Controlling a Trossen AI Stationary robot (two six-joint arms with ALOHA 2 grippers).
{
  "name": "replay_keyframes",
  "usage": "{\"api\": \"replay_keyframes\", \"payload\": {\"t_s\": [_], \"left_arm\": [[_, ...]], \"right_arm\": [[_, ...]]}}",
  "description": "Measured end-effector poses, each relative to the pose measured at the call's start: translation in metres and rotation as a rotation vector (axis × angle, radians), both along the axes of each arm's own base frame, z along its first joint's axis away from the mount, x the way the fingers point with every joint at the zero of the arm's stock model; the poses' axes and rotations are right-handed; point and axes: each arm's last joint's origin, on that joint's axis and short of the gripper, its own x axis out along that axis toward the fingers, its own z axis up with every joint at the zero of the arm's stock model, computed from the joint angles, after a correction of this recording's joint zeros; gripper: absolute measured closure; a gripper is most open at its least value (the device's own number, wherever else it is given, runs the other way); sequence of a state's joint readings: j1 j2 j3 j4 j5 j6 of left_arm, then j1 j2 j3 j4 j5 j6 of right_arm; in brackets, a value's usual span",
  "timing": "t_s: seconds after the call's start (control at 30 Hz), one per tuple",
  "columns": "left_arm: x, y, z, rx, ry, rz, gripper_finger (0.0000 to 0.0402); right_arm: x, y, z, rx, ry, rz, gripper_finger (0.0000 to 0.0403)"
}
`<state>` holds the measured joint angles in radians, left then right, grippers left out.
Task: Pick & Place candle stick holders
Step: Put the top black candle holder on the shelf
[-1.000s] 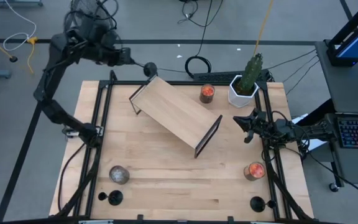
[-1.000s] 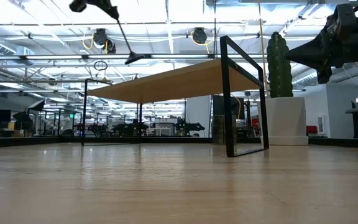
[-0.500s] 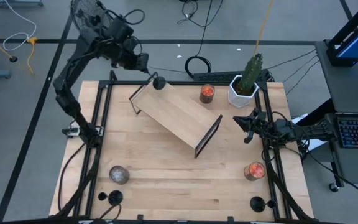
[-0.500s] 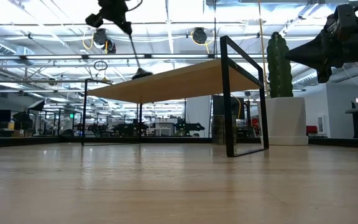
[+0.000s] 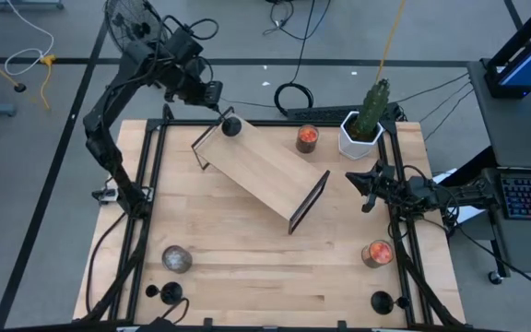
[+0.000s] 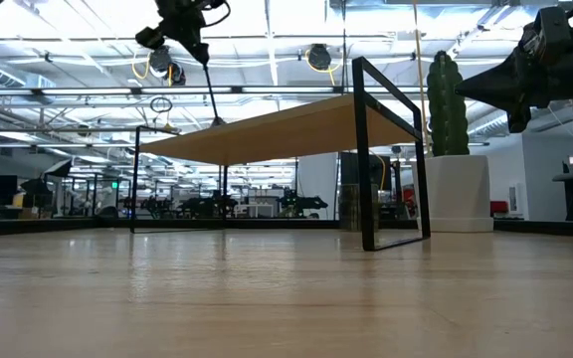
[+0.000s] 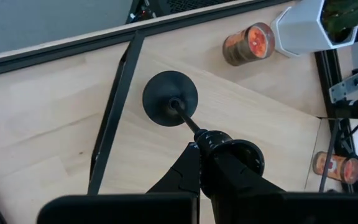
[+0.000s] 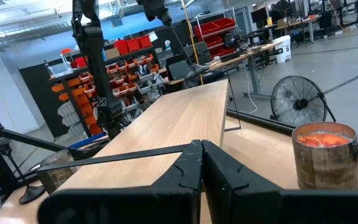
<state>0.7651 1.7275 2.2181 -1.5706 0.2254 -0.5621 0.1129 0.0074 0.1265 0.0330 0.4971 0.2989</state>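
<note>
A black candle stick holder [image 7: 169, 98] stands tilted, with its round disc base on the far left end of the wooden shelf [image 5: 261, 171]. My left gripper [image 7: 200, 147] is above that end, shut on the holder's upper end. In the low view its thin stem [image 6: 210, 91] slants down from the gripper [image 6: 187, 32] to the shelf top. Two more holders [image 5: 167, 293] [image 5: 381, 301] stand on their bases near the table's front edge. My right gripper [image 5: 358, 184] waits shut at the table's right side, holding nothing. My left gripper pinches the holder's upper end [image 7: 211, 138], where the stem meets its cup, between its two fingers. The fingers come slanting down from the table's far left. The holder leans below them, and its disc base [image 5: 231, 126] is on the shelf top.
A white pot with a cactus [image 5: 362, 129] and a candle jar [image 5: 308, 138] stand at the far right. Another candle jar [image 5: 376, 252] is at the right. A grey round object [image 5: 175, 259] lies at the near left. A black frame [image 5: 150, 184] rims the table.
My left gripper has carried the holder from beyond the table's far edge toward the near right and down, tipping steeper. The disc base, which hung in the air, has come down onto the shelf's far left end. The move has slowed but still goes on.
</note>
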Motion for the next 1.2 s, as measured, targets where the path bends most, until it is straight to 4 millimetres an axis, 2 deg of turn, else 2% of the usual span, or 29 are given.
{"api": "replay_keyframes", "payload": {"t_s": [0.33,0.57,1.2], "left_arm": [[0.021,0.014,-0.020,-0.020,0.067,-0.008,0.0393],[0.022,0.016,-0.022,-0.018,0.065,-0.008,0.0392],[0.024,0.025,-0.019,0.036,0.008,0.014,0.0302]], "right_arm": [[0.000,0.000,0.000,0.002,-0.001,0.000,0.0399],[0.000,0.000,0.000,0.002,-0.001,0.001,0.0399],[0.000,0.000,0.000,0.002,-0.001,0.000,0.0399]]}}
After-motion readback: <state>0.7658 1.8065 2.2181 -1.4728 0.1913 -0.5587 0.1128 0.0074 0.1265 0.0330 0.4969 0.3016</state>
